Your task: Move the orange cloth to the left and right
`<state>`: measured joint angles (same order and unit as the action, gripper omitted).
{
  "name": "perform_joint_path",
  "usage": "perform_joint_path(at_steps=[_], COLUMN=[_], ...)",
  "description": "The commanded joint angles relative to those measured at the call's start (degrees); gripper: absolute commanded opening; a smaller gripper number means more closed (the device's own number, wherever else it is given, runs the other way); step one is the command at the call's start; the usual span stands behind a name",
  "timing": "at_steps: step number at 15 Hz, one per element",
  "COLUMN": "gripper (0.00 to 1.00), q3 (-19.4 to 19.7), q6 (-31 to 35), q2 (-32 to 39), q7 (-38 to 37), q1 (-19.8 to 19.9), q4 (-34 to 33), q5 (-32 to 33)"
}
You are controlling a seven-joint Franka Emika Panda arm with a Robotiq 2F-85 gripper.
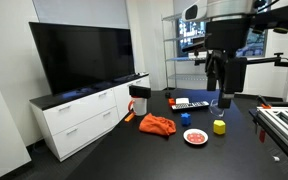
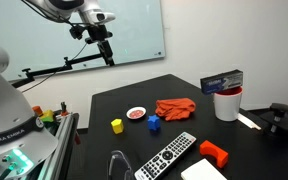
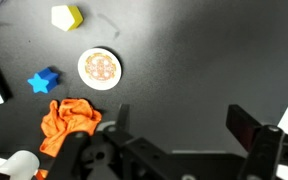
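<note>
Gripper (image 3: 182, 120) high, fingers wide, empty. Shift over orange cloth (image 3: 69, 122) centre, descend, pinch raised fold; keep clear of blue star (image 3: 44, 80) + plate (image 3: 99, 68) nearby, drag low sideways.

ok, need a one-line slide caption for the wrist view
Open gripper hovers above the black table, orange cloth beside it, with a small plate, blue toy and yellow block beyond.

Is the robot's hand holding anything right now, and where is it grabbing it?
Nothing. The gripper is open and empty. The orange cloth lies below it, untouched.
</note>
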<state>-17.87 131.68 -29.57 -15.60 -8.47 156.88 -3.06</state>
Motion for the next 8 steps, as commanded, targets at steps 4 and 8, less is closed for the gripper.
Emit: perform_joint_path(at_steps=[4,8], gripper=[1.00,1.00], q3=[2.2,6.6], q6=[1.9,3.2], q2=[10.3,19.6], q7=[-11.3,-18.0], q1=[10.0,14.9], q4=[-4.9,-11.3], q5=[7.4,8.7])
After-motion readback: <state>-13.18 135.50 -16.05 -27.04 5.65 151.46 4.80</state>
